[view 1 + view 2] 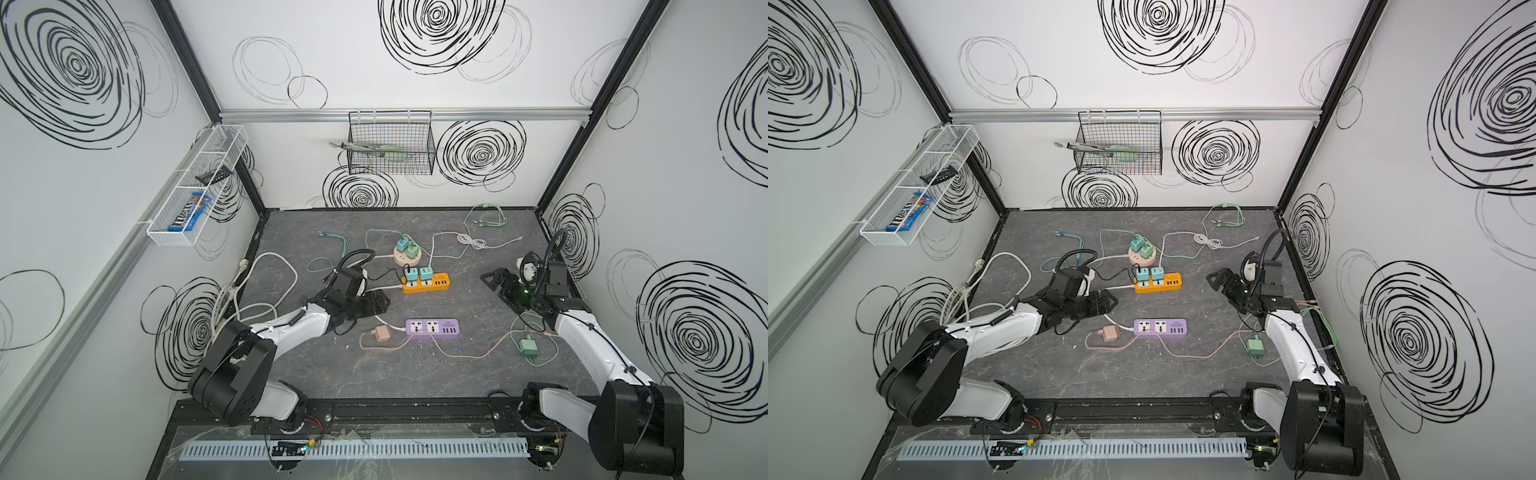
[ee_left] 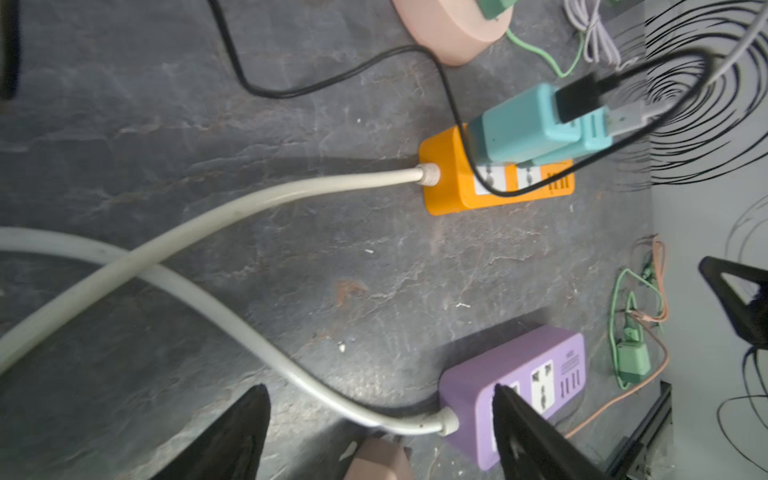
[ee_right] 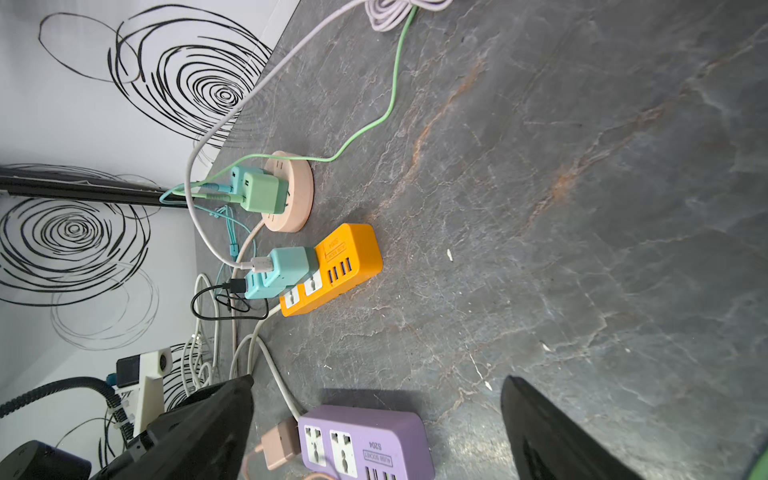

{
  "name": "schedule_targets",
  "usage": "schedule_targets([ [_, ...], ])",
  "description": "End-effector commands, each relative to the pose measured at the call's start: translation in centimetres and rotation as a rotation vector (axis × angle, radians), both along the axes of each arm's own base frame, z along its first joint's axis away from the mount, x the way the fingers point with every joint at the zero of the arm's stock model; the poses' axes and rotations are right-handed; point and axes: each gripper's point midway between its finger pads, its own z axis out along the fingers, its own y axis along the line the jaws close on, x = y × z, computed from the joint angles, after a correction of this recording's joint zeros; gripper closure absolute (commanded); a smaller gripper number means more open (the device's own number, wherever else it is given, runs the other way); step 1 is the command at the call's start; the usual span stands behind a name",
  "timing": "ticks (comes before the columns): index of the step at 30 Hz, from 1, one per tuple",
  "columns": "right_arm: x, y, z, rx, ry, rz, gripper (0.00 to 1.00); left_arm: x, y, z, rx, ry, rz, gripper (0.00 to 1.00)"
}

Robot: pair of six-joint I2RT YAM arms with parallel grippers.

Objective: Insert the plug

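Plainly, we see a dark, stone-veined bench strewn with thin cables. We count three smooth plastic power blocks: a boxy purple strip, a boxy orange strip and a round pink hub. Four cube chargers stand plugged in: two teal on the orange strip, one teal and one green on the hub. Two loose plugs lie on the bench: a boxy pink plug just beside the purple strip's cord end, and a green plug near the right arm. The left end effector hangs by the pink plug, fingers spread wide, gripping nothing. The right end effector also gapes wide and empty, well apart from both strips.
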Motion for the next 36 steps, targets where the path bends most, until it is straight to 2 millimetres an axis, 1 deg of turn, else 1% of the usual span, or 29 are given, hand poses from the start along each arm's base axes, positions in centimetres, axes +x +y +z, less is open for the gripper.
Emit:
schedule_targets([
  [1,1.4,0.5,1.1,-0.029,-0.048,0.022,0.03,-1.3,0.7,-1.0,0.085,0.029,-0.082,0.12],
  [4,1.5,0.9,1.1,-0.030,-0.047,0.035,0.03,-2.9,0.8,-2.1,0.105,0.092,-0.125,0.14],
  [6,1.6,1.0,1.3,-0.035,-0.054,0.037,0.03,-4.0,1.0,-2.4,0.125,0.117,-0.146,0.14],
  [11,1.7,1.1,1.6,-0.060,-0.078,0.042,0.03,-6.6,1.0,-1.4,0.122,0.116,-0.165,0.13],
  [13,1.9,1.4,1.9,-0.065,-0.105,0.058,0.03,-7.8,0.3,-1.0,0.134,0.094,-0.212,0.13],
  [16,2.1,2.0,2.4,-0.079,-0.138,0.080,0.03,-8.9,-0.6,-1.3,0.268,0.019,-0.292,0.12],
  [19,2.3,2.4,2.9,-0.085,-0.163,0.091,0.03,-9.6,-0.8,-2.6,0.369,0.012,-0.339,0.14],
  [22,2.3,2.5,3.1,-0.084,-0.169,0.093,0.03,-9.4,-0.8,-3.9,0.442,0.022,-0.342,0.17],
  [25,2.1,2.5,3.0,-0.085,-0.166,0.093,0.03,-9.3,-1.3,-4.7,0.475,0.028,-0.360,0.21],
  [26,2.1,2.5,3.0,-0.086,-0.166,0.093,0.03,-9.4,-1.4,-4.9,0.481,0.028,-0.366,0.24],
  [29,1.9,2.6,3.3,-0.088,-0.186,0.101,0.03,-9.5,-1.5,-5.4,0.502,0.020,-0.371,0.36],
  [30,1.9,2.8,3.6,-0.085,-0.201,0.115,0.03,-9.4,-1.3,-5.4,0.512,0.012,-0.368,0.42],
  [31,1.8,3.1,4.0,-0.080,-0.226,0.132,0.03,-9.2,-1.2,-5.4,0.520,0.001,-0.367,0.52],
  [34,1.6,4.1,5.6,-0.074,-0.315,0.183,0.02,-8.8,-1.1,-4.4,0.528,-0.042,-0.380,0.73],
  [36,1.4,5.1,6.9,-0.065,-0.383,0.233,0.02,-8.3,-1.6,-3.0,0.516,-0.100,-0.416,0.83],
])
